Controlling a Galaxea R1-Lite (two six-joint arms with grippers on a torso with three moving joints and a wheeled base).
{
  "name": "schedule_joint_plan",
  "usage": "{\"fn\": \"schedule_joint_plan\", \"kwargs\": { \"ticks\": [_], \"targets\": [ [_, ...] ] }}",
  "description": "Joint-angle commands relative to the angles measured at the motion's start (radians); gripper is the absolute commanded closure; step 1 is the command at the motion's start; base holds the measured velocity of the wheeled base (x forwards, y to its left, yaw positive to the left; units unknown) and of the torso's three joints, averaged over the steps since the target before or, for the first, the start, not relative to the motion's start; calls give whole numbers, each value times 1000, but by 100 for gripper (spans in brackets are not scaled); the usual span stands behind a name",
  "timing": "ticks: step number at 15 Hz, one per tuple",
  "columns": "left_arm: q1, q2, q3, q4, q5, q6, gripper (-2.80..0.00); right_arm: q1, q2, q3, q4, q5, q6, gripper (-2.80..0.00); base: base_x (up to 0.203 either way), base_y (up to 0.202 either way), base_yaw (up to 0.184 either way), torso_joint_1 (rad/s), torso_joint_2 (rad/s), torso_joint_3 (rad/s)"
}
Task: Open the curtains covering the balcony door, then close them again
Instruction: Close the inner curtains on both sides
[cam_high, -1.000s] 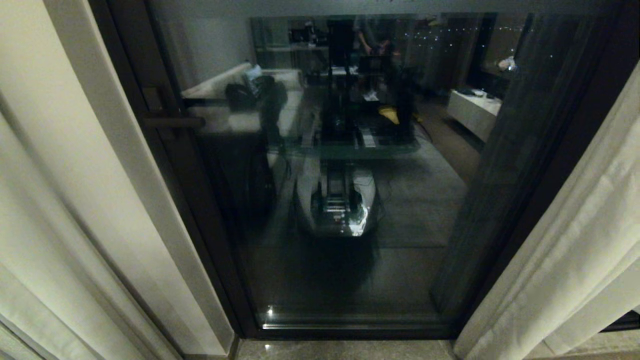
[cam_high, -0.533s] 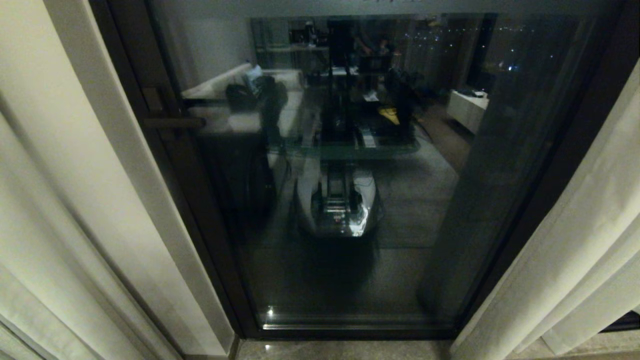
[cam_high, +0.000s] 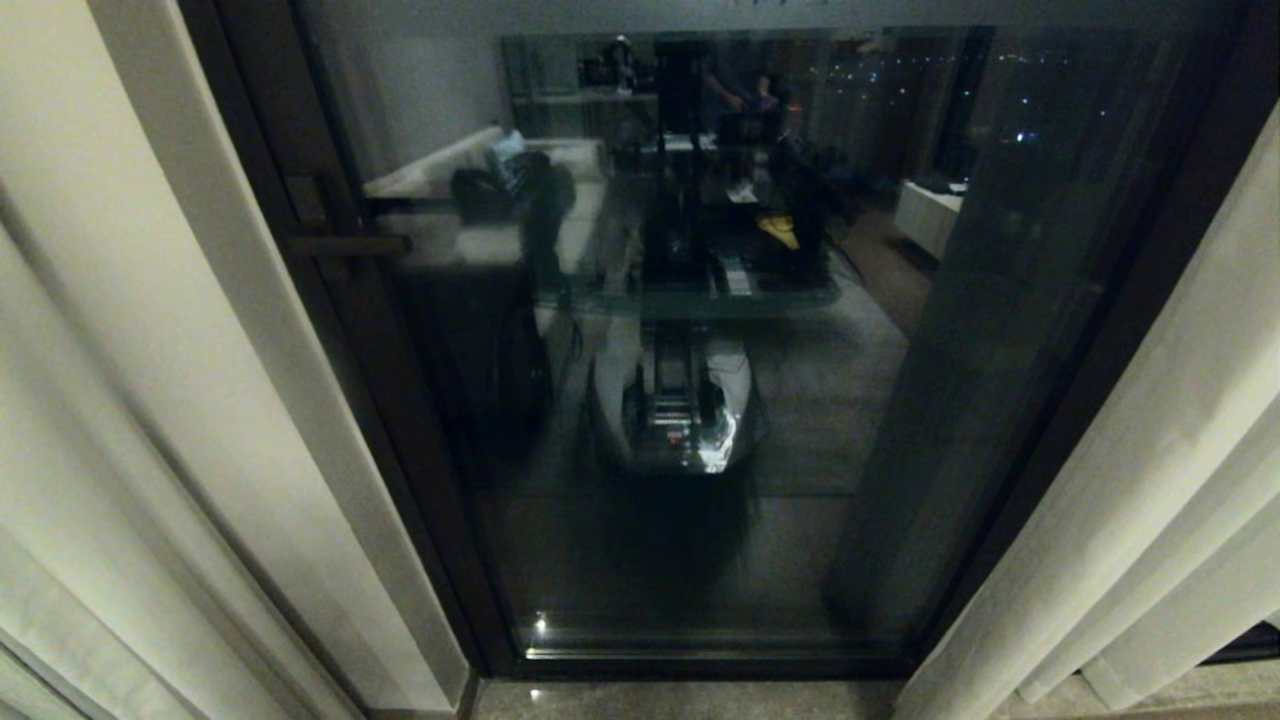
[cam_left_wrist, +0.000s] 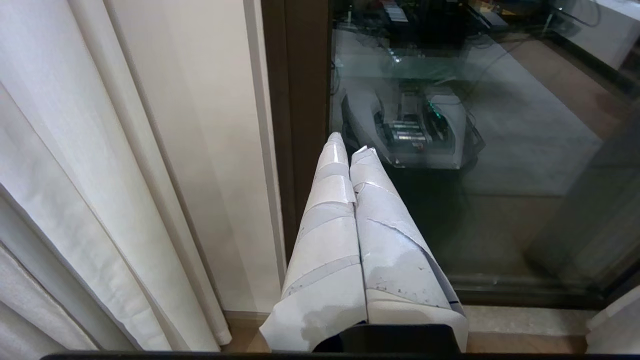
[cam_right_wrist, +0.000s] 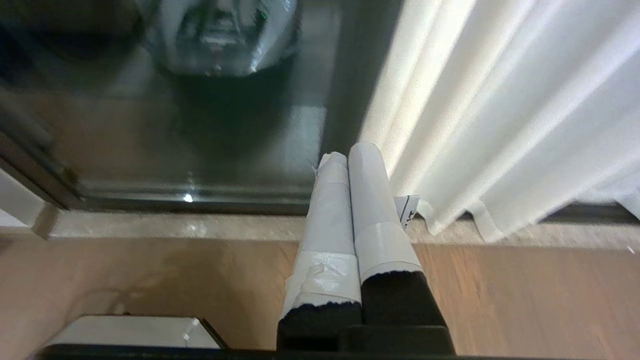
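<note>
Wood floor (cam_right_wrist: 150, 280), pale stone threshold (cam_right_wrist: 175, 227).

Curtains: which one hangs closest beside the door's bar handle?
The left curtain, on the bar handle side of the balcony door; the right curtain hangs at the door's other side.

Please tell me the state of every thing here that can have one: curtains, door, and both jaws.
left curtain: drawn aside, hanging in folds
right curtain: drawn aside, glass uncovered
balcony door: appears shut, glass reflecting the room
left gripper: jaws shut, empty
right gripper: jaws shut, empty, beside the right curtain
</note>
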Motion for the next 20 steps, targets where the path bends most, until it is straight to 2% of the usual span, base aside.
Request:
{"fn": "schedule_joint_plan", "kwargs": {
  "ticks": [1, 3, 6, 11, 13, 20],
  "targets": [
    [0, 0, 0, 0, 1, -1, 0, 0, 3, 0, 34, -47, -10, 0, 0, 0, 0, 0, 0, 0],
    [0, 0, 0, 0, 1, -1, 0, 22, 2, 0, 49, -57, -8, 0, 0, 0, 0, 0, 0, 0],
    [0, 0, 0, 0, 1, -1, 0, 123, -23, 0, 55, -57, -1, 0, 0, 0, 0, 0, 0, 0],
    [0, 0, 0, 0, 1, -1, 0, 109, -264, 0, 56, -48, -2, 0, 0, 0, 0, 0, 0, 0],
    [0, 0, 0, 0, 1, -1, 0, 107, -281, 0, 55, -48, -28, 0, 0, 0, 0, 0, 0, 0],
    [0, 0, 0, 0, 1, -1, 0, 107, -281, 0, 55, -48, -12, 0, 0, 0, 0, 0, 0, 0]
  ]
}}
